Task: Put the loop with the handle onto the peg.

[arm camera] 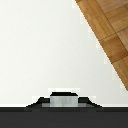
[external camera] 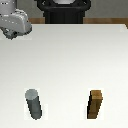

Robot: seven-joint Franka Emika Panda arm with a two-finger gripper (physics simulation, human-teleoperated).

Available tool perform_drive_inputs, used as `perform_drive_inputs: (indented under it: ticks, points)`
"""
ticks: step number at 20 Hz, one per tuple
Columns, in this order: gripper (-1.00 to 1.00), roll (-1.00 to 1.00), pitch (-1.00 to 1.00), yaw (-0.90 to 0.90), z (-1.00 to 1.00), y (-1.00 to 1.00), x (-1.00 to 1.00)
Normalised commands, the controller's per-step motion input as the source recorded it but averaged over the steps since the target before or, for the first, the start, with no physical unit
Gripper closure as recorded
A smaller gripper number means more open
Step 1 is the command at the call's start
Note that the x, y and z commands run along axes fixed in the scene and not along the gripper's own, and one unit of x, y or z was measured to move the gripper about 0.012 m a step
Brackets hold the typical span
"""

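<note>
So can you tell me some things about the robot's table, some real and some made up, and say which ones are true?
1. A grey round peg stands upright on the white table. True.
2. The brown block is lying flat on its side. False: it stands upright.
3. In the exterior view, the peg is to the left of the brown block. True.
4. The grey ring is already on the peg. False: nothing sits on the peg, and the ring cannot be seen in either view.
5. The robot arm is touching the peg. False: the arm is at the far corner of the table, well away from it.
6. The wrist view shows a wooden floor beyond the table's edge. True.
</note>
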Motion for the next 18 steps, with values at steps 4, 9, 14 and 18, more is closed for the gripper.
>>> perform_drive_inputs:
  ticks: [4,9,14,18]
  points:
    - [1.00,0.00,0.00,-1.00,0.00,0.00,0.00]
    - [1.00,0.00,0.00,-0.98,0.00,0.00,0.00]
    - [1.00,0.00,0.00,-0.94,0.00,0.00,0.00]
    - [1.00,0.00,0.00,-0.91,0.00,0.00,0.00]
